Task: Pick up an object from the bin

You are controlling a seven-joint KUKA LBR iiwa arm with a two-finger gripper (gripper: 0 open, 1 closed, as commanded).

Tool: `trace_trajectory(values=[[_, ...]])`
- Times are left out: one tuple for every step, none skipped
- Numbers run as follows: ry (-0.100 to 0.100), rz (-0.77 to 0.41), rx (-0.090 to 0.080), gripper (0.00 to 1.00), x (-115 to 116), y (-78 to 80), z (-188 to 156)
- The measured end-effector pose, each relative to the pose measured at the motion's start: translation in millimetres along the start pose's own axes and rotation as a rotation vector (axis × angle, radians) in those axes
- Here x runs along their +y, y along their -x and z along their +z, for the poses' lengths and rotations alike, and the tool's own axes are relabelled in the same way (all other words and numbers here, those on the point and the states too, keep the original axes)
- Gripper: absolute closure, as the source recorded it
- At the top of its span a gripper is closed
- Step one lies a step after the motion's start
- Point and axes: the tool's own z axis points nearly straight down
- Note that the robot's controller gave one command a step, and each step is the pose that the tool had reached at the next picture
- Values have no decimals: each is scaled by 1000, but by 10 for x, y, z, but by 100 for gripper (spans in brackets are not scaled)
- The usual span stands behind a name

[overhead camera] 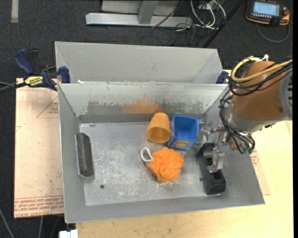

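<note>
Bin (116, 181): scuffed grey metal | surround: dark carpet (28, 28) | arm (256, 97): right side | grip: cannot tell

A robotics lab: teach pendant (268, 11) and cables (207, 18) on carpet (28, 28).

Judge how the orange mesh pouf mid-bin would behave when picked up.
The orange mesh pouf looks ruffled and airy: probably light and squashy. It seems unlikely to roll. Its white cord loop may dangle.
</note>
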Motion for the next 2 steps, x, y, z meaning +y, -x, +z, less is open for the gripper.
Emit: trace_trajectory(values=[[3, 113, 1, 0, 134, 317, 194], [1, 287, -1, 0, 128, 573, 189]])
